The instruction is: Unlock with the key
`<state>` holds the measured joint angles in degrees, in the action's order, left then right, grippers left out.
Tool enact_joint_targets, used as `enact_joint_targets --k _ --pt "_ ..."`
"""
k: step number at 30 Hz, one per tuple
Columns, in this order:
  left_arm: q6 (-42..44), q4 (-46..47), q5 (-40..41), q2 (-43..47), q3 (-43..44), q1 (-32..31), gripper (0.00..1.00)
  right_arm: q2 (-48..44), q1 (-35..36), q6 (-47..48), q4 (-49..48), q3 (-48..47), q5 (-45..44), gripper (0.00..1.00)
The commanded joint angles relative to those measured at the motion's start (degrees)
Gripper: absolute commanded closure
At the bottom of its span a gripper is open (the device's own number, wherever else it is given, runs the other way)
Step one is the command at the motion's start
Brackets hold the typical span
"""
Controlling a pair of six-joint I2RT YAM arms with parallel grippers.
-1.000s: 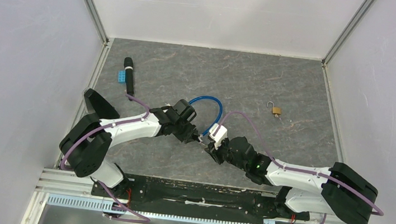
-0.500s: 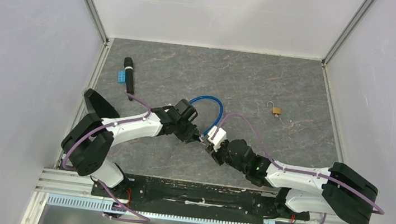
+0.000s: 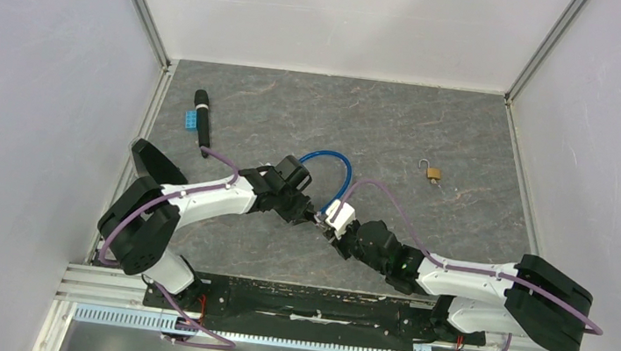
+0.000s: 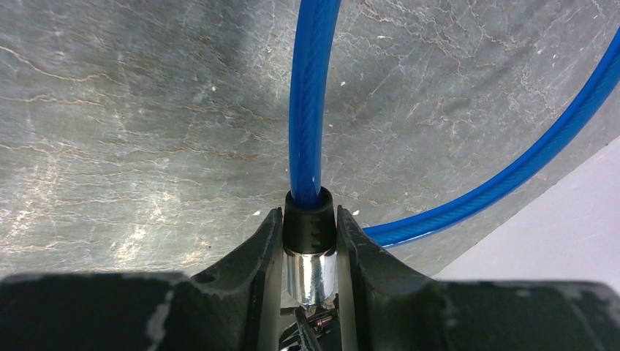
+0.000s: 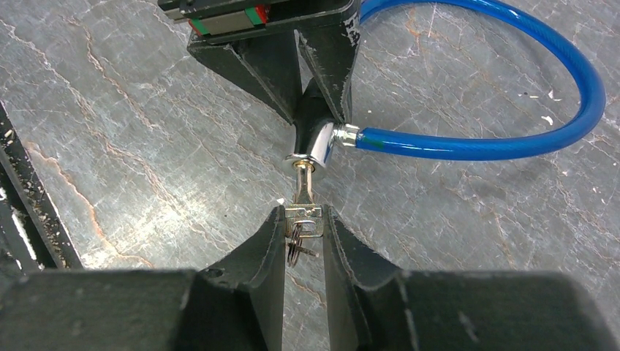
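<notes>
A blue cable lock [image 3: 336, 165] loops over the grey table; its cable shows in the left wrist view [image 4: 307, 110] and the right wrist view [image 5: 512, 139]. My left gripper [image 3: 310, 213] is shut on the lock's black and chrome barrel [image 4: 310, 248], which also shows in the right wrist view [image 5: 316, 135]. My right gripper [image 3: 332, 229] is shut on the head of a silver key [image 5: 304, 212] with a small ring hanging from it. The key's blade is in the barrel's keyhole. The two grippers face each other at the table's near middle.
A small brass padlock [image 3: 433, 172] with open shackle lies at the right. A black microphone [image 3: 202, 117] and a blue block [image 3: 192, 118] lie at the far left. White walls enclose the table on three sides.
Both grippers, with lock and key between them, have hardly moved. The cable loop has hardly moved either.
</notes>
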<state>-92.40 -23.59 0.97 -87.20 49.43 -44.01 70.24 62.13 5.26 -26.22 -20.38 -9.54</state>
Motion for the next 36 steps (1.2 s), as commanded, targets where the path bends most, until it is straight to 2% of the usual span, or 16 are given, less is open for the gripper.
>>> enact_joint_targets --k 1,20,27,36 --pt "-2.6 1.3 -2.2 0.1 2.2 -0.6 0.98 -0.3 0.1 0.5 -5.2 -0.1 -1.0 1.00" --pt "-9.5 3.8 -1.2 3.2 1.4 -3.8 0.98 3.8 0.1 -7.7 -15.9 2.1 -5.2 1.00" --pt "-7.7 1.5 0.1 3.2 2.0 -4.5 0.98 0.4 0.1 -3.7 -18.0 4.1 -4.7 1.00" --pt "-9.4 3.5 -0.7 7.4 0.0 -5.5 0.98 -1.8 0.1 -2.2 -23.8 7.2 -0.6 1.00"
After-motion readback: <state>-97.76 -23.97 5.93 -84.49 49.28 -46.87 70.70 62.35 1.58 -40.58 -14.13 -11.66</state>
